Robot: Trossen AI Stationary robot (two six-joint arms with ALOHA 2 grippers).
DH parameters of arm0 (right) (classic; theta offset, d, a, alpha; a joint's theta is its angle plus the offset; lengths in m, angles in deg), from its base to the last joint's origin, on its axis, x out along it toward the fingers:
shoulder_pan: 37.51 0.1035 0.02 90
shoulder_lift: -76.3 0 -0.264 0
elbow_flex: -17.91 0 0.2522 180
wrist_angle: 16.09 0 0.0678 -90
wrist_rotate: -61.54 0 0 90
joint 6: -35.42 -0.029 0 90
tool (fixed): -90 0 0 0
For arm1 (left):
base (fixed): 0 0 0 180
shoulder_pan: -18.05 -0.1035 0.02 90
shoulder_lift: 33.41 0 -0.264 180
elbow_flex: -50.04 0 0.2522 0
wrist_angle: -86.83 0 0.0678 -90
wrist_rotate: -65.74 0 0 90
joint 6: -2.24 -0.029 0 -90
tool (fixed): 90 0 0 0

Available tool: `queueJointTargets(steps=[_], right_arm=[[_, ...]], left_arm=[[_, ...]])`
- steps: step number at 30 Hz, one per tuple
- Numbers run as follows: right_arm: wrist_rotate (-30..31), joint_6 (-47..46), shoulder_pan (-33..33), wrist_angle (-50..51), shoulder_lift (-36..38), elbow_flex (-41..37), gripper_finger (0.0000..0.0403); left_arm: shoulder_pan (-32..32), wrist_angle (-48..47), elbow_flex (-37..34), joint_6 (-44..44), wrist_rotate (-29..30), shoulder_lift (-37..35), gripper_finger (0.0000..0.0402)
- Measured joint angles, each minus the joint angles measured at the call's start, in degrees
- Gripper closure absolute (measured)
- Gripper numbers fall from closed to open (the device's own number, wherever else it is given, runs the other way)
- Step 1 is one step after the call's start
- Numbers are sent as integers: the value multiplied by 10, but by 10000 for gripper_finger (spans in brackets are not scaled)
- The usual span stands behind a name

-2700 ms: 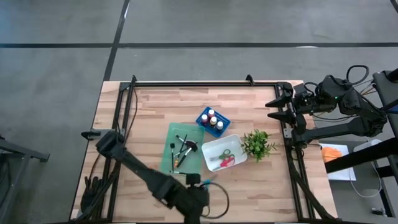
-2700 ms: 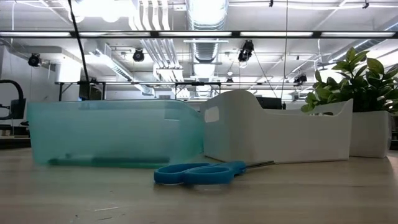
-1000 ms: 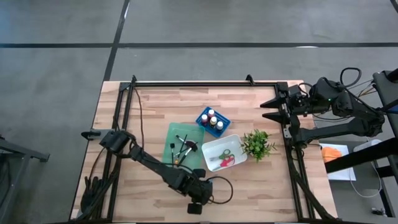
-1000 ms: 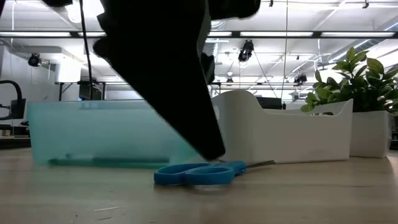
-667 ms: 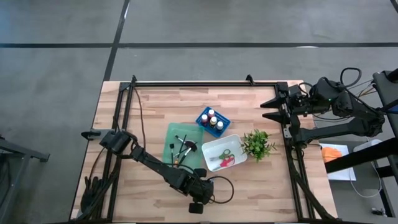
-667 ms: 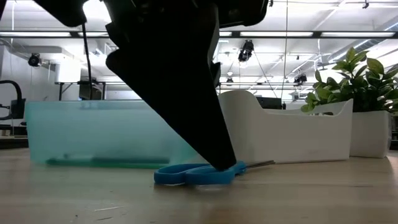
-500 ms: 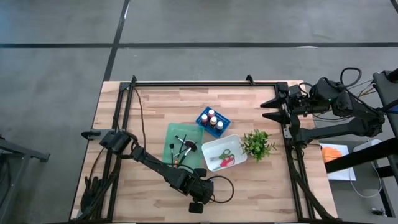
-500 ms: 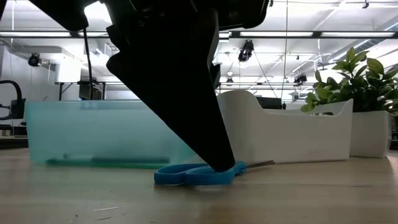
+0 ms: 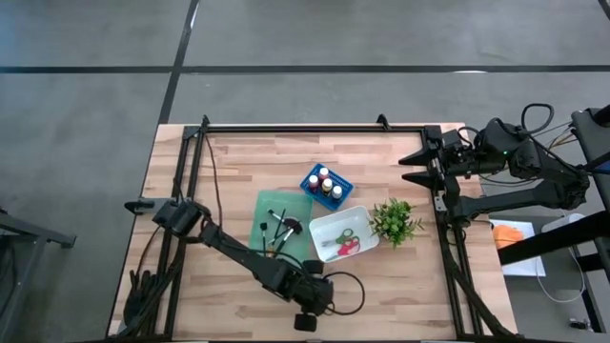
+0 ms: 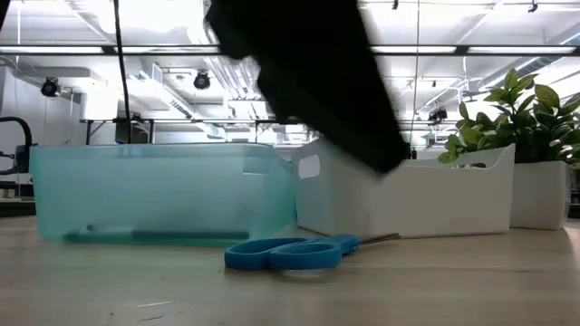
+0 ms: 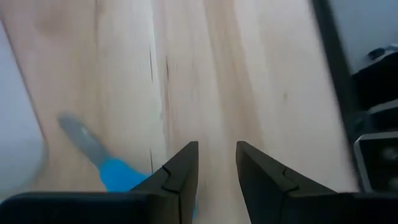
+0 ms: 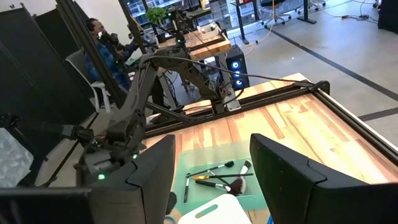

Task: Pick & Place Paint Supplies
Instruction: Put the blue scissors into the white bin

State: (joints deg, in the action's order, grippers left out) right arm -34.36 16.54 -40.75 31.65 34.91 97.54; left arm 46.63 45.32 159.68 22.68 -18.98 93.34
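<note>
Blue-handled scissors (image 10: 290,254) lie flat on the wooden table in front of a teal tray (image 10: 163,195); the left wrist view shows their handle (image 11: 118,175) beside my fingers. My left gripper (image 11: 216,155) hangs above the table to the right of the scissors (image 10: 385,154), tipped downward. Its fingers stand a narrow gap apart with bare wood between them. The teal tray (image 9: 281,227) holds dark-handled brushes. A blue basket (image 9: 326,184) holds paint bottles. A white bin (image 9: 341,236) holds red and green scissors. My right gripper (image 12: 211,162) waits open, raised at the table's far right (image 9: 415,167).
A small leafy plant (image 9: 396,221) in a white pot stands right of the white bin. A black metal frame (image 9: 315,128) runs along the table's edges. Bare wood lies near the front right (image 9: 400,286). A person sits beyond the table (image 12: 99,37).
My left gripper stood with its fingertips down at the blue scissors' handle. It has since lifted clear and moved a little to the right. The scissors lie where they were on the table.
</note>
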Motion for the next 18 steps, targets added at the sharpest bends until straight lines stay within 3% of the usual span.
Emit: queueJointTargets(steps=[5, 11, 18], right_arm=[[0, 0, 0, 0, 0, 0, 198], [-46, 5, 0, -2, -11, -4, 198], [-131, 11, 44, -73, -83, -53, 198]], left_arm=[[7, -45, 67, -40, 40, -8, 285], [25, -198, 171, -32, 174, -50, 285], [71, -419, 214, 137, 377, -140, 285]])
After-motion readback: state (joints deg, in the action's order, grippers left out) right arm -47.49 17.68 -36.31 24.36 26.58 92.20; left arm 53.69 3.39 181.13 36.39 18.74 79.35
